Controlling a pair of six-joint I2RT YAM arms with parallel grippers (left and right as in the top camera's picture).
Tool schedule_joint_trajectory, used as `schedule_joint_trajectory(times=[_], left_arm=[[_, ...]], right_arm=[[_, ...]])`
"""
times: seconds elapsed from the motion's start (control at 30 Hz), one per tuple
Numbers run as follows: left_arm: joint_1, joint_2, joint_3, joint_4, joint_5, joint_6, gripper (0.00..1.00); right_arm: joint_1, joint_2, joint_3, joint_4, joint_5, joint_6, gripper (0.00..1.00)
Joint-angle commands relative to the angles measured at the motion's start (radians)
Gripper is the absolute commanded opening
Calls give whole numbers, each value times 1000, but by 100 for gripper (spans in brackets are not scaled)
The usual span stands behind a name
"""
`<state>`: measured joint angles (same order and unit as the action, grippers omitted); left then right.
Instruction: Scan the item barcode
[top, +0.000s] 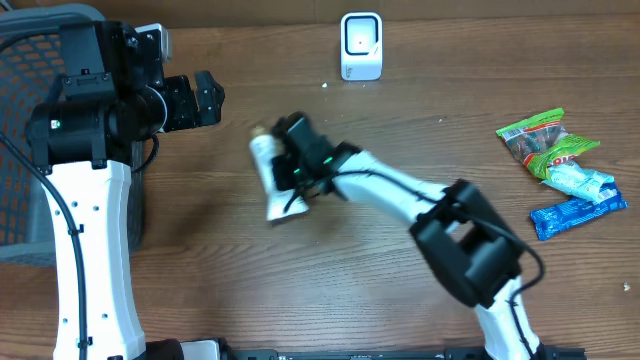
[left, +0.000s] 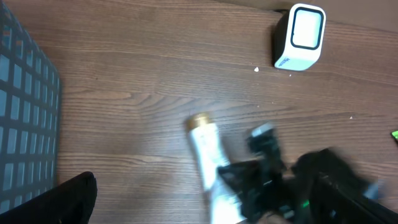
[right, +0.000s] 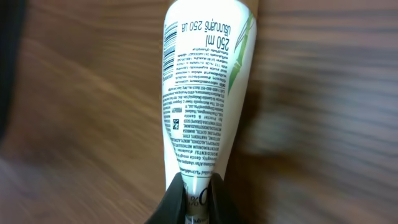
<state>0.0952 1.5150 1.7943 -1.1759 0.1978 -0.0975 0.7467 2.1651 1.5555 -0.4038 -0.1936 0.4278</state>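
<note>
The item is a white tube (top: 266, 172) with a gold cap, carried at an angle just over the wooden table just left of centre. My right gripper (top: 285, 172) is shut on it; the right wrist view has the dark fingertips (right: 180, 199) pinching the tube (right: 202, 93) at its narrow near end. Its printed barcode (right: 169, 50) shows at the far, wide end. The white scanner (top: 361, 45) stands at the back centre, apart from the tube. My left gripper (top: 205, 98) hovers open and empty at the upper left. Both of its fingers (left: 71, 199) show in the left wrist view.
A grey mesh basket (top: 30, 60) stands at the far left edge, also at the left of the left wrist view (left: 22, 124). Snack packets, green (top: 545, 140) and blue (top: 575, 215), lie at the right. The right arm stretches across the table's middle.
</note>
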Motion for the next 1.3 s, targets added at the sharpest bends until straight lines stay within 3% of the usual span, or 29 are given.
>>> schedule_joint_trajectory(times=[0.0,0.17,0.4,0.67,1.0,1.03,1.13,1.17,1.27], left_arm=[[3,2,21,1,-6,-7,100],[3,2,21,1,-6,-7,100],[3,2,21,1,-6,-7,100],[3,2,21,1,-6,-7,100],[3,2,21,1,-6,-7,100],[3,2,21,1,-6,-7,100],[3,2,21,1,-6,-7,100],[3,2,21,1,-6,-7,100],[3,2,21,1,-6,-7,100]], right_arm=[[-119,-195,5,-87,5,-185,4],[-236,-306,5,-188,-45,-320,4],[-389,-302,-31,-215,36,-327,4],[-394,-220,-150,-84,59,-226,4],[-400,-111,-157,-129,134,-215,4],[-401,-111,-156,-130,133,-215,8],[-409,-111,-148,-133,133,-229,54],[-413,-111,-145,-132,131,-242,64],[-437,-111,-125,-132,46,-352,73]])
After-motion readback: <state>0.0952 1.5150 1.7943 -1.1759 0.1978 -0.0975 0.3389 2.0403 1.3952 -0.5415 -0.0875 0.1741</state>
